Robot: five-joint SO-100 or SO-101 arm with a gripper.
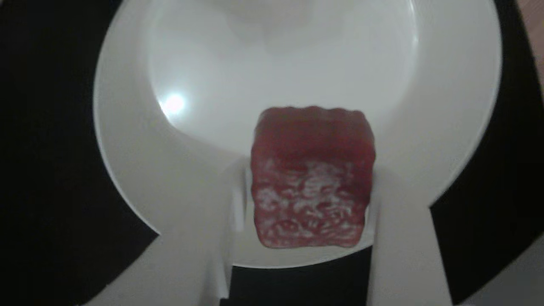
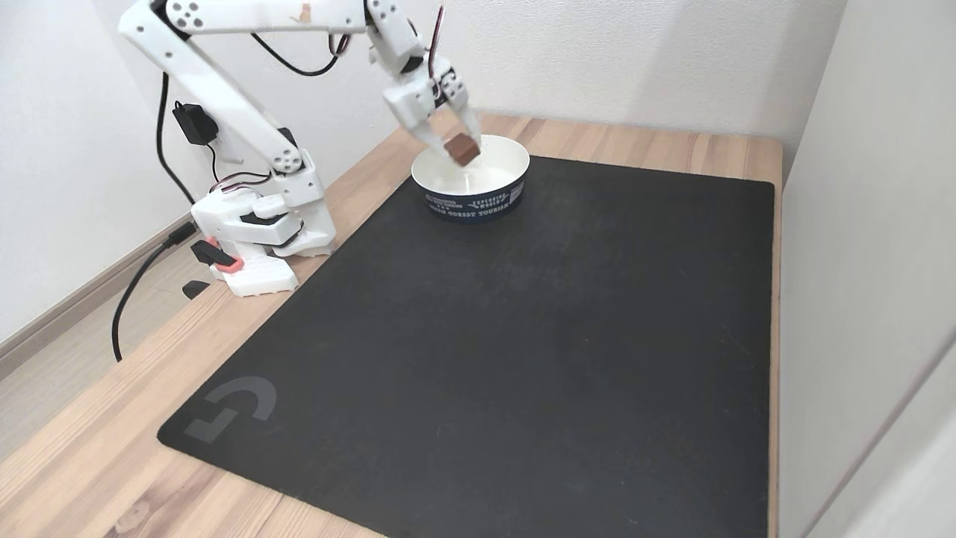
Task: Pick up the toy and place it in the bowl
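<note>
Table (image 2: 89,456): pale wood, running off the fixed view's bottom and left edges.
Mat (image 2: 523,336): black, spreading out in front of the fingers; its near right corner is cut off.
Arm (image 2: 224,82): white, reaching over from its base; top cropped.
Bowl (image 2: 502,153): white inside, dark printed band too small to read, directly beneath the fingers.
Fingers (image 2: 461,143): clamped on the toy, blurred pale at the other view's bottom edge.
Toy (image 1: 312,176): dark red, whitish marbling, held between the fingers above the bowl's interior.

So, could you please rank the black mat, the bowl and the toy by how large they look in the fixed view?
1. The black mat, by far the largest.
2. The bowl, much smaller.
3. The toy, smallest, held in the gripper over the bowl.
</note>
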